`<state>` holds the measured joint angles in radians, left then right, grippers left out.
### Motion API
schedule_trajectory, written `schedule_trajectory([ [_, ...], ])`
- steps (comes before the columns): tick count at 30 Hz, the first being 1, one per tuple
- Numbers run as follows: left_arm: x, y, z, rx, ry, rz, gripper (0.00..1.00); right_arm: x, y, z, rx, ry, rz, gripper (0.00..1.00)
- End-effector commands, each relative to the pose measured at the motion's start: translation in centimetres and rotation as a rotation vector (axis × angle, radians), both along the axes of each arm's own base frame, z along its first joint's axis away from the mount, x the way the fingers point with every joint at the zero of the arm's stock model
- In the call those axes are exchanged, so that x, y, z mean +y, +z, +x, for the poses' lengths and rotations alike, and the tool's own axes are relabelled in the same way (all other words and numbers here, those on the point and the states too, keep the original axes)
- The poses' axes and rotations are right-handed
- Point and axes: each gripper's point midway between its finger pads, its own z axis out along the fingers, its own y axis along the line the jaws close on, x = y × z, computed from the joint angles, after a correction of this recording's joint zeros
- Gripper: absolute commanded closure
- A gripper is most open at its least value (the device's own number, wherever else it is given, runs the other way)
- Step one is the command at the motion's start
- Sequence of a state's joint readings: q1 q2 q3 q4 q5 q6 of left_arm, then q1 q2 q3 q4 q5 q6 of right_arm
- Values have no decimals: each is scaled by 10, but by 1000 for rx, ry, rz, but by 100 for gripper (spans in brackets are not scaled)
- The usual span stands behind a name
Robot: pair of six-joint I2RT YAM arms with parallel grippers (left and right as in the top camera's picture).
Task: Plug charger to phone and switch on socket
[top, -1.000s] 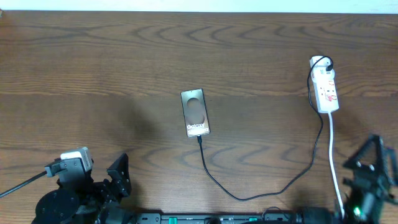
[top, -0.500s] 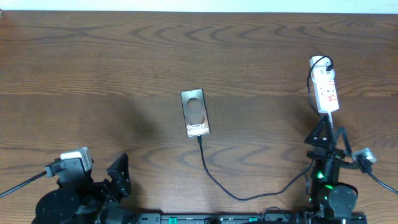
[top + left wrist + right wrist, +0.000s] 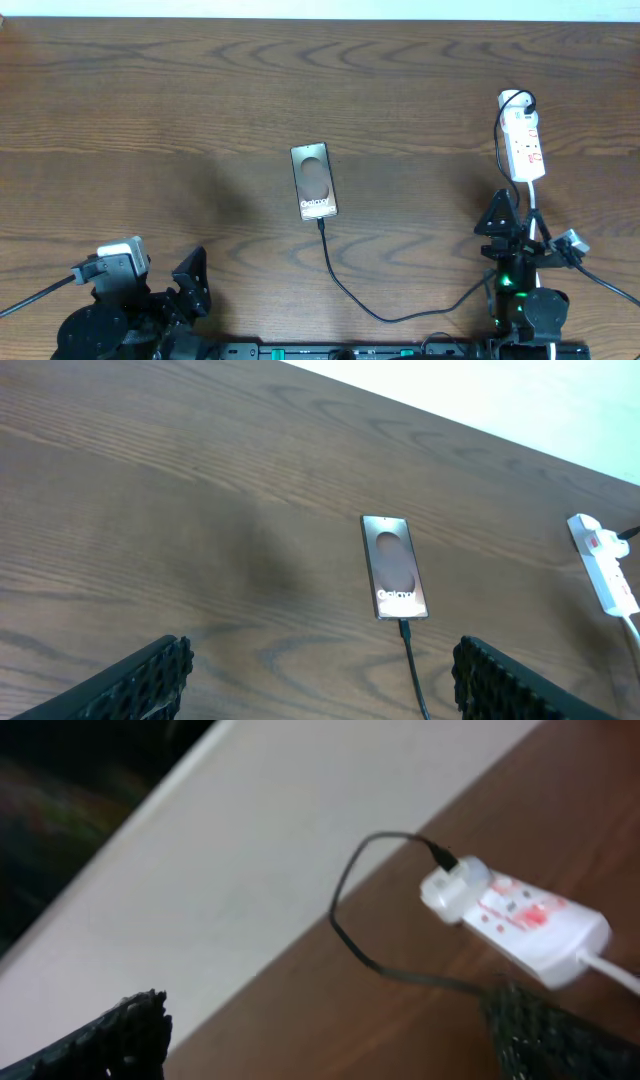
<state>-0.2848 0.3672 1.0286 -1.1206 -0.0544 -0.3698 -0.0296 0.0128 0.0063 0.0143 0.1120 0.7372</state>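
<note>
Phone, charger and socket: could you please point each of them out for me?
phone [image 3: 314, 181]: overhead view, centre of its shiny face.
charger [image 3: 404, 628]: left wrist view, connector tip at the phone's lower edge.
socket [image 3: 525, 145]: overhead view, middle of the white body.

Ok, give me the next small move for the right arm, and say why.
Probably ease the right tool forward over the socket and bring a fingertip down on a red switch. The charger already sits in the bottom edge of the phone, and its other end is plugged into the socket's far end, so only switching seems left. The tool is open, just short of the socket's near end.
</note>
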Motion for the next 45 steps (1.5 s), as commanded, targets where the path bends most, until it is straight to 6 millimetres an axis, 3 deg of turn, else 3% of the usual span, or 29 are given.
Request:
schedule_trajectory([
  [1,-1,-1,-1,2,0,-8,15,5,-13,0,54,24,-19,1],
  [21,-1,-1,-1,2,0,-8,14,3,-18,-1,78,14,-28,1],
  [32,-1,-1,-1,2,0,-8,15,10,-20,0,132,68,-460,1],
  [45,-1,-1,-1,2,0,-8,15,15,-21,0,136,105,-559,1],
])
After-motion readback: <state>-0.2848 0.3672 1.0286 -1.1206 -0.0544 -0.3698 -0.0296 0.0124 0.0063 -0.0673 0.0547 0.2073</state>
